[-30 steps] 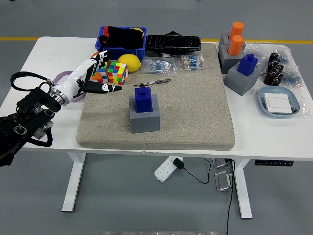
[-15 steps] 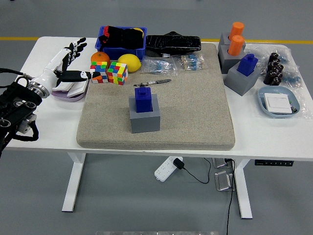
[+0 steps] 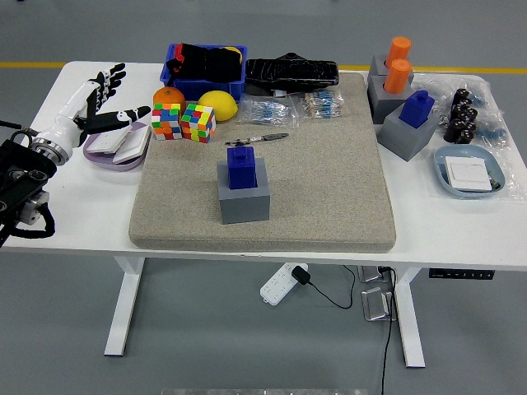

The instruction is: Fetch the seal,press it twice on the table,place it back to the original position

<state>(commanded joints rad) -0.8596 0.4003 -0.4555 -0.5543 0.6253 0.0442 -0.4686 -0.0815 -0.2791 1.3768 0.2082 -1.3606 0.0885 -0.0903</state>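
A blue seal [image 3: 241, 167] stands upright in its grey block holder [image 3: 244, 196] on the beige mat [image 3: 329, 181], left of centre. My left hand [image 3: 97, 103] hovers over the table's left end, well left of the seal, fingers spread and holding nothing. It hangs above a lilac dish [image 3: 115, 148]. The right arm is out of view.
Two colour cubes [image 3: 183, 121], an orange [image 3: 169, 96], a lemon [image 3: 217, 105] and a pen [image 3: 257, 139] lie behind the seal. A blue bin [image 3: 204, 64], a black bag [image 3: 291, 72], more grey holders with orange and blue seals [image 3: 400, 99], and a light blue dish [image 3: 468, 171] sit farther back and right.
My left arm has drawn back to the left, away from the mat and the cubes, toward the table's left end. The seal has stayed in its holder.
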